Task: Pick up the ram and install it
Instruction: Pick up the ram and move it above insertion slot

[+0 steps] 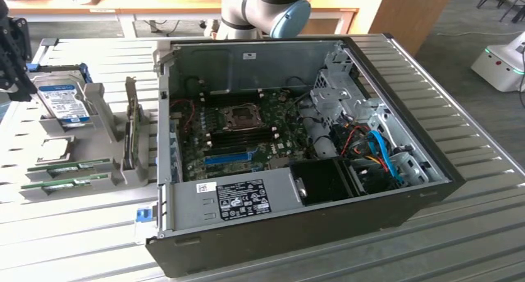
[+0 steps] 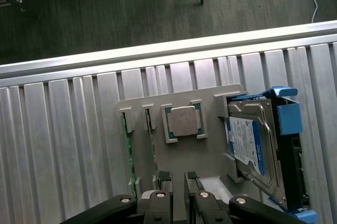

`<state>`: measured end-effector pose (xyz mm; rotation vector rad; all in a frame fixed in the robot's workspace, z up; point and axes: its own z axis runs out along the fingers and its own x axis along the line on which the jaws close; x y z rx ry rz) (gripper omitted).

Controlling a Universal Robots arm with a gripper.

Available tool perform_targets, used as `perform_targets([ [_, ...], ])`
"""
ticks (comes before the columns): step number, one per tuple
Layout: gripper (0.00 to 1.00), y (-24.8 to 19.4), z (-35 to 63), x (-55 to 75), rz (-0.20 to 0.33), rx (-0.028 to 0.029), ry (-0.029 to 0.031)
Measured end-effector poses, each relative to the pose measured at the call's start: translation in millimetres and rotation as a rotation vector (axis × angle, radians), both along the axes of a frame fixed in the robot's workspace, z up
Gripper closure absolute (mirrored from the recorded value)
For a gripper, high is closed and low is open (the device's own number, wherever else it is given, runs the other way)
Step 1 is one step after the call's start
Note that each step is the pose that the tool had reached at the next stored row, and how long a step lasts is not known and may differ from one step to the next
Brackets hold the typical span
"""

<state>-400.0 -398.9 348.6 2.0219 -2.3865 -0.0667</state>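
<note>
Two green ram sticks [image 1: 70,167] [image 1: 64,183] lie in slots of a grey holder [image 1: 98,113] on the exterior view's left, beside the open computer case [image 1: 394,67]. In the wrist view they show edge-on as thin green strips [image 2: 125,148] [image 2: 152,140] in the holder [image 2: 210,150]. My gripper [image 1: 15,79] hangs above the holder's far end, over the hard drive. In the wrist view my gripper [image 2: 177,177] is open, with nothing between its black fingertips [image 2: 163,175], and stands a little apart from the sticks.
A silver hard drive with a blue label [image 1: 64,101] [image 2: 250,145] and a square processor chip [image 2: 184,121] also sit in the holder. A card [image 1: 130,128] stands upright beside the case. The motherboard [image 1: 246,128] lies inside the case. The table is ribbed metal [image 1: 459,233].
</note>
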Motion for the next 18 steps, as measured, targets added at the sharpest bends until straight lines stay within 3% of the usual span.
perform_targets([
  [18, 0.76, 0.0, -22.3, 0.0, 0.0, 0.0, 0.0],
])
